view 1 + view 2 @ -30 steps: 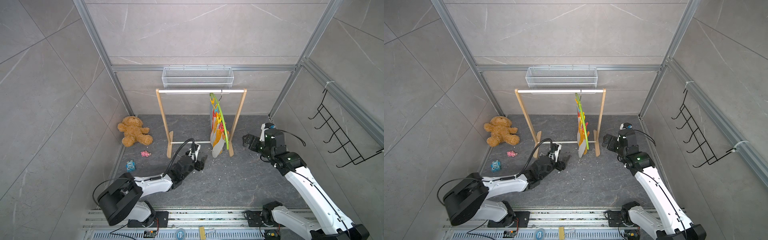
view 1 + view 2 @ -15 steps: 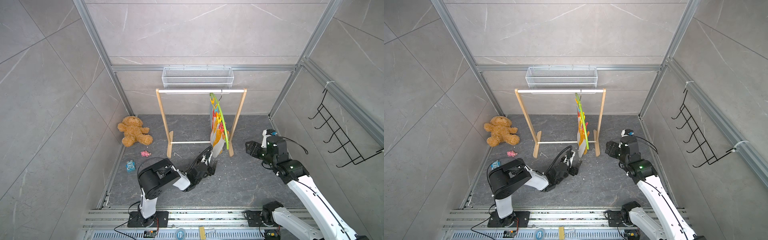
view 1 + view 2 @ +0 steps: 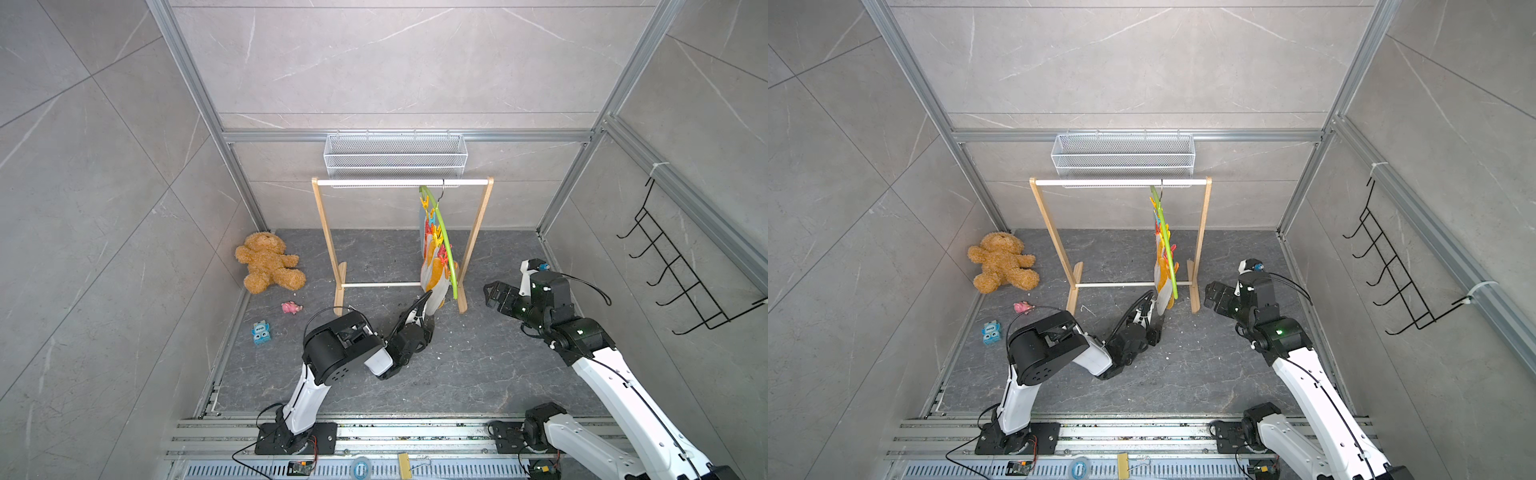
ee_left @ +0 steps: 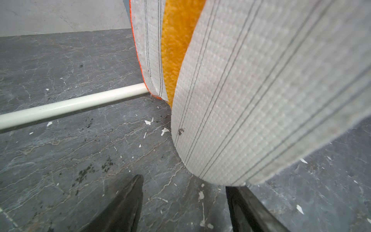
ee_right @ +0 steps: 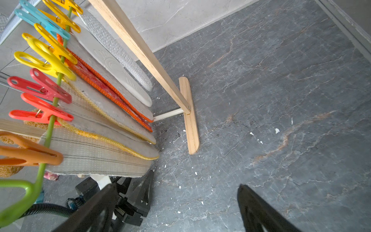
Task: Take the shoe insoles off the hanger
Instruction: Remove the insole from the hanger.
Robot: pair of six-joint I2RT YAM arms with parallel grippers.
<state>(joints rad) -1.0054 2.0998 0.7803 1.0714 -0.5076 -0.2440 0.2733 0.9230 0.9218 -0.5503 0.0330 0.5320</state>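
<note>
My left claw [image 4: 183,181] is open just under the rounded lower edge of the shoe insoles [image 4: 261,100], which hang clipped on the hanger [image 5: 32,192]. My right claw [image 5: 176,185] is open over free floor [image 5: 281,100] beside them.

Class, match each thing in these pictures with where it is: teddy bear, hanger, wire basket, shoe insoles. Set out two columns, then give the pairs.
Column A
1. teddy bear
2. hanger
3. wire basket
4. shoe insoles

Column B
a. clipped in coloured pegs
b. fixed to the back wall
c. lying on the floor
d. hooked over the rail

Pairs: 1-c; 2-d; 3-b; 4-a
</note>
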